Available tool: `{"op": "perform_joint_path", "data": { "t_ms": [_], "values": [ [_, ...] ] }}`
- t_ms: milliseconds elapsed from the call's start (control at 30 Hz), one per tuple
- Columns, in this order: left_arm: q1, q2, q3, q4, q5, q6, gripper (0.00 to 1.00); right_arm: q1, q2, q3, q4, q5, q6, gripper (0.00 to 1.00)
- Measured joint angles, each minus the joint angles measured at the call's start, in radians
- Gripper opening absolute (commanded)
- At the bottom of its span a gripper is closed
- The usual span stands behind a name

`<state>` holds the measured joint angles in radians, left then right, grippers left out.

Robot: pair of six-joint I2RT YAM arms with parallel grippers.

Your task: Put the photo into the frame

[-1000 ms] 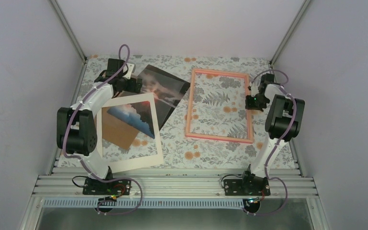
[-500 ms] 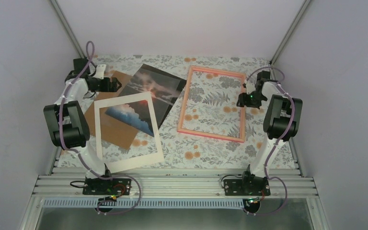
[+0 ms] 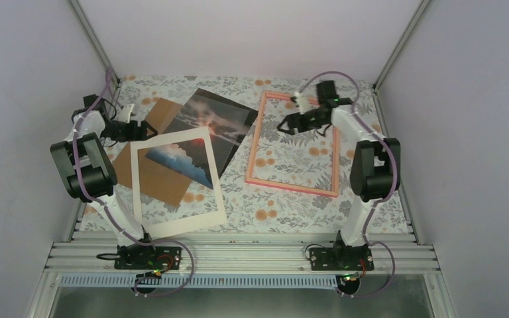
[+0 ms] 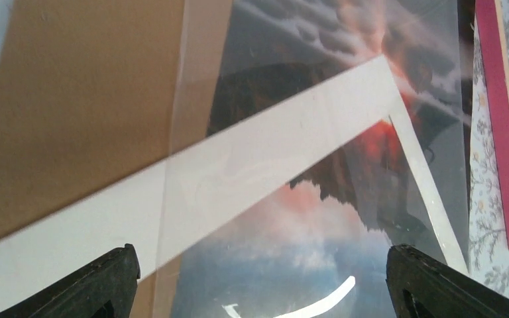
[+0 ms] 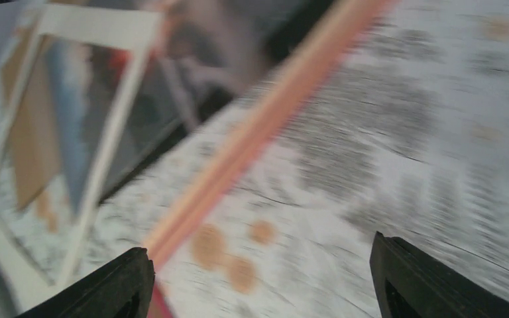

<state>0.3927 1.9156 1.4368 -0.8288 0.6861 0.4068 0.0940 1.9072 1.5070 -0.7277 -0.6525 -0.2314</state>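
The photo (image 3: 220, 122), a dark sunset print, lies at the back centre. Its near part is under the white card mat (image 3: 212, 215) and shows through the mat's window. The pink frame (image 3: 258, 142) lies flat to its right and holds nothing. My left gripper (image 3: 148, 130) hovers open at the photo's left, over the brown board. In the left wrist view the photo (image 4: 344, 79) and the mat (image 4: 265, 165) lie ahead of the open left gripper (image 4: 262, 285). My right gripper (image 3: 283, 125) hangs open over the frame's upper left part. The blurred right wrist view shows the frame's pink rail (image 5: 265, 112) beside the empty right gripper (image 5: 258, 285).
A brown board (image 3: 154, 175) lies under the mat and the photo. A clear glossy sheet seems to lie over the mat and board in the left wrist view. Grey walls and metal posts close in the flowered tablecloth (image 3: 371, 199) on three sides.
The right arm swung from the frame's right rail to over its upper left part and opened. The frame slid left. The left arm drew back toward the left wall.
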Motion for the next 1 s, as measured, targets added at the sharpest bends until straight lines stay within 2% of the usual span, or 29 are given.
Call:
{"op": "perform_joint_path", "data": {
  "t_ms": [200,367,633,1000],
  "values": [
    [0.033,0.023,-0.023,-0.055,0.015,0.055,0.91,0.237,0.029,0.000,0.089,-0.142,0.135,0.86],
    [0.044,0.058,-0.029,-0.074,0.015,0.085,0.90,0.352,0.100,0.000,0.183,-0.188,0.317,0.87],
    [0.050,0.132,-0.006,-0.082,0.014,0.101,0.89,0.441,0.240,0.014,0.277,-0.174,0.507,0.85],
    [0.055,0.195,0.054,-0.122,0.032,0.126,0.83,0.481,0.401,0.174,0.330,-0.138,0.571,0.83]
  ]
}}
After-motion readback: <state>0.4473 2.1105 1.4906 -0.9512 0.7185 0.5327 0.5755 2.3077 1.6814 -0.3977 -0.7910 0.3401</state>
